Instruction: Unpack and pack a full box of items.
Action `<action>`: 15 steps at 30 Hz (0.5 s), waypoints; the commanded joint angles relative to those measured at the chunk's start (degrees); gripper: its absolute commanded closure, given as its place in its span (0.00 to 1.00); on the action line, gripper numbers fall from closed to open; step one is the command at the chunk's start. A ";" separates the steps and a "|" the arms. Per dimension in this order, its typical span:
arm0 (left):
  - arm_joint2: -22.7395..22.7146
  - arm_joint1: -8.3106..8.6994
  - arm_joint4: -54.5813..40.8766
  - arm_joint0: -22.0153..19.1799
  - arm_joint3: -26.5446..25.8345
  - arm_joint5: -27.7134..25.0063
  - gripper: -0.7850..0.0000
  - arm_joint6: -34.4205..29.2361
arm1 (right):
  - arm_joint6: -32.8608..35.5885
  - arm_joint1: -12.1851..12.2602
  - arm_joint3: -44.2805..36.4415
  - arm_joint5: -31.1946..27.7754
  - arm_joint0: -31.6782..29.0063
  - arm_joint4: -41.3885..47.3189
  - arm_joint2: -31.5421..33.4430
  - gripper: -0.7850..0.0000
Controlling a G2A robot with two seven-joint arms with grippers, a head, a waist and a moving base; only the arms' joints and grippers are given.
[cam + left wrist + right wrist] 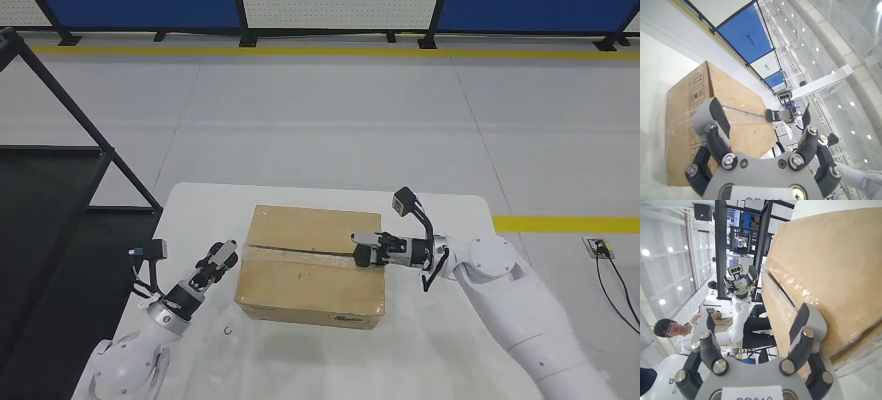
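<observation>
Filling the near part of the top view, the white desk (440, 215) carries one closed cardboard box (310, 265) near its middle. Both top flaps are down and meet along a centre seam, so whatever is inside is hidden. A strip of clear tape (300, 255) runs along that seam, glossy in both wrist views (745, 111), and folds down over the end faces. The end face toward the left arm bears printed handling marks.

The right hand (362, 250) hangs at the seam's right end, over the top edge of the box (829, 266). Its fingers are spread wide and hold nothing. One finger (802, 321) lies close against the cardboard by the taped seam, though I cannot tell whether it touches.

The left hand (222, 255) hovers just beside the box's left end, apart from it and above the desk. Its fingers are also spread wide and hold nothing, and it points toward the box (745, 91).

A tiny dark ring-like thing (230, 330) lies on the desk near the box's near-left corner, too small to identify.
</observation>
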 commanded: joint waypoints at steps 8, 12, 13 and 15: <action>-1.23 0.13 -1.13 0.75 0.30 -0.84 0.00 0.74 | -1.54 -1.55 0.49 2.47 2.12 -0.98 -3.24 0.00; -2.39 0.26 -1.91 1.48 0.34 -1.32 0.00 0.86 | -3.06 -2.36 0.70 2.22 2.84 -1.66 -4.72 0.00; -2.68 0.29 -2.08 1.67 0.33 -1.46 0.00 0.89 | -3.32 -2.56 0.75 2.14 2.96 -1.67 -5.04 0.00; -3.16 0.35 -2.39 2.06 0.31 -1.72 0.00 0.80 | -3.67 -2.97 0.97 1.97 3.29 -1.72 -5.73 0.00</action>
